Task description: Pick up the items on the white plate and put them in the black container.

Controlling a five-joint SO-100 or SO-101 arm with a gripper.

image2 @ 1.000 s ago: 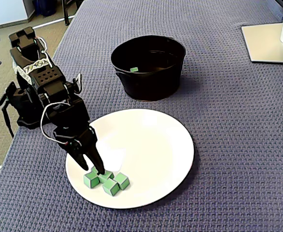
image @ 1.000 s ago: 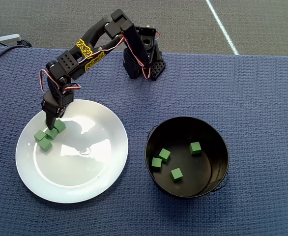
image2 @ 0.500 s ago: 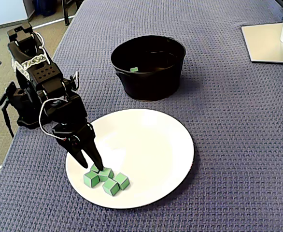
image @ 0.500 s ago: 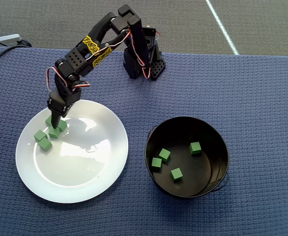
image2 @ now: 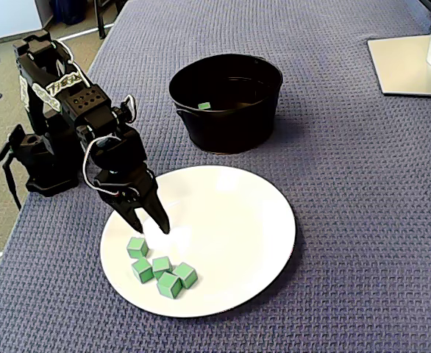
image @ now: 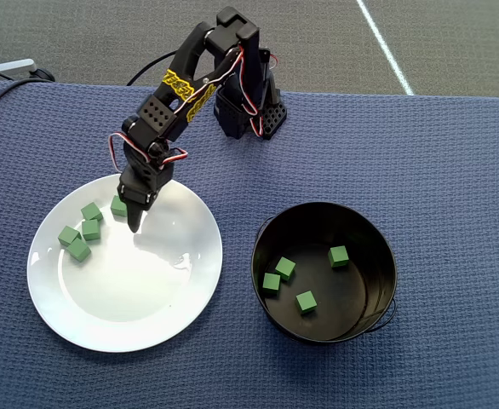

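Blue-grey woven cloth covers the bench (image: 454, 170), w/ grey floor beyond its far edge in the overhead view. From the hand outward: the hand (image: 134, 223) (image2: 162, 226) hangs tip-down over the upper-left part of the white plate (image: 181, 298) (image2: 252, 235), fingers spread apart w/ nothing between them (no cube in its grip in either view). Just beside the tip, to its left in the overhead view, sits one green cube (image: 118, 205) (image2: 137, 247), apart from the fingers in the fixed view. Four more green cubes (image: 79, 237) (image2: 165, 274) lie clustered near the plate's left rim in the overhead view, close together, some touching. To the right of the plate in the overhead view, near it but not touching, stands the black container (image: 377, 230) (image2: 223, 125), w/ four green cubes inside (image: 299, 278), spread over its floor; the fixed view shows only one of them past the wall. Arm base (image: 249, 111) sits at the bench's far edge, and a monitor stand's pale foot (image2: 414, 66) shows top right in the fixed view.
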